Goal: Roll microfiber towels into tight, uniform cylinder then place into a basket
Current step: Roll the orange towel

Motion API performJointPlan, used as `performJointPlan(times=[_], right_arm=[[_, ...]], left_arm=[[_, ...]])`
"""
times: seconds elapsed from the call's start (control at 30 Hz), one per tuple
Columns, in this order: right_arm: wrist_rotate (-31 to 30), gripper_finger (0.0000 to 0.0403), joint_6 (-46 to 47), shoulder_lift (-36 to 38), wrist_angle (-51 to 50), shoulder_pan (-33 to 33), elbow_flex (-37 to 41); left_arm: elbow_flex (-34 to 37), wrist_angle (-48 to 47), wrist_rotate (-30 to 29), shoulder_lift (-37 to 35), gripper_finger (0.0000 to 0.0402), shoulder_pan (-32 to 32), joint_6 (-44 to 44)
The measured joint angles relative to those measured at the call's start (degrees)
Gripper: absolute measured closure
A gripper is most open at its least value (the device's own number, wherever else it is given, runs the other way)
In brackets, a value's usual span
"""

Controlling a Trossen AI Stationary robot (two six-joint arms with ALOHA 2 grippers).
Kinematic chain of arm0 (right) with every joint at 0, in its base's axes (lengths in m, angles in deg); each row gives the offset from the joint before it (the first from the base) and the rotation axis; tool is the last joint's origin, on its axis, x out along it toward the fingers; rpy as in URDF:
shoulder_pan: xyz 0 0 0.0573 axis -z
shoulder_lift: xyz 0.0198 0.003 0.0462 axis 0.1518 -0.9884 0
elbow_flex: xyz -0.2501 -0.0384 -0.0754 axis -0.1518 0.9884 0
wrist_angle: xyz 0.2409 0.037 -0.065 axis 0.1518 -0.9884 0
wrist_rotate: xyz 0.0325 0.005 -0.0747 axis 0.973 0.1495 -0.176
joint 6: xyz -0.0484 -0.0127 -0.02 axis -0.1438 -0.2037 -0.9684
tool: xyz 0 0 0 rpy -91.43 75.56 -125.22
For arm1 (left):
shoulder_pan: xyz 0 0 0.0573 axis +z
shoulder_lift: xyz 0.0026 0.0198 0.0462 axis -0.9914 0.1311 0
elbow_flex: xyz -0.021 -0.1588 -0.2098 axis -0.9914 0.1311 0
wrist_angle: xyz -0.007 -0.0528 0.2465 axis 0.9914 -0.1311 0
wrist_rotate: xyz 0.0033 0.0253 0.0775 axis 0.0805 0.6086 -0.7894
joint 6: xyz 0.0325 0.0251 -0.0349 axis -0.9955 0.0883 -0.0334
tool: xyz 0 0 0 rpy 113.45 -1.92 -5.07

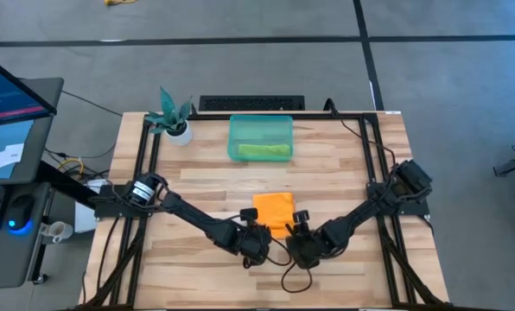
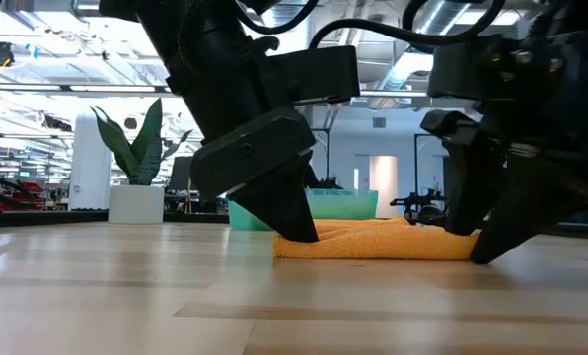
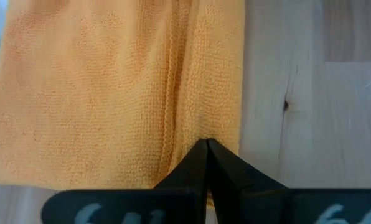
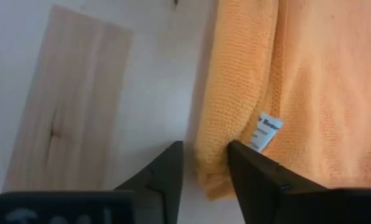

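Orange towel (image 1: 273, 210) lies folded on the worktop (image 1: 344, 164), near the basket (image 1: 260, 138). Left hand (image 3: 207, 163) is pressed together on its edge. Right hand (image 4: 204, 167) straddles the other end of the same edge, fingers spread.

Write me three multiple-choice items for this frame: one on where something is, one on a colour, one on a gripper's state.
1. Where is the green towel?
A. In the basket
B. Under the plant
C. Hanging off the table edge

2. What colour is the towel between the two grippers?
A. Blue
B. Orange
C. White

3. How does the left gripper stand?
A. Wide open above the basket
B. Out of sight
C. Shut at the orange towel's edge

Answers:
1. A, the high view shows green cloth lying inside the teal bin.
2. B, every view shows orange cloth flat on the wood.
3. C, the left wrist view shows its fingers meeting in a point at the cloth, while the right gripper has a gap around the towel's folded edge.
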Motion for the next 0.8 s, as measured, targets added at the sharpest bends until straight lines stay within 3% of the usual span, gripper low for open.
performJointPlan(times=[0.27,0.5,0.63,0.8], right_arm=[[3.1,0.032,4.26,-0.04,0.11,3.56,0.0],[4.32,0.0383,5.41,-0.07,0.26,5.5,0.02],[5.17,0.039,5.45,-0.02,0.22,5.69,0.04],[5.44,0.037,5.48,-0.02,0.58,5.69,0.14]], left_arm=[[-1.74,-1.72,-6.31,0.41,0.04,-2.28,-4.57],[-5.29,-10.13,-10.81,0.55,0.04,-4.81,-2.89],[-6.74,-14.09,-15.18,0.55,0.04,-6.58,0.01],[-7.41,-16.14,-17.83,0.48,0.04,-7.77,2.05]])
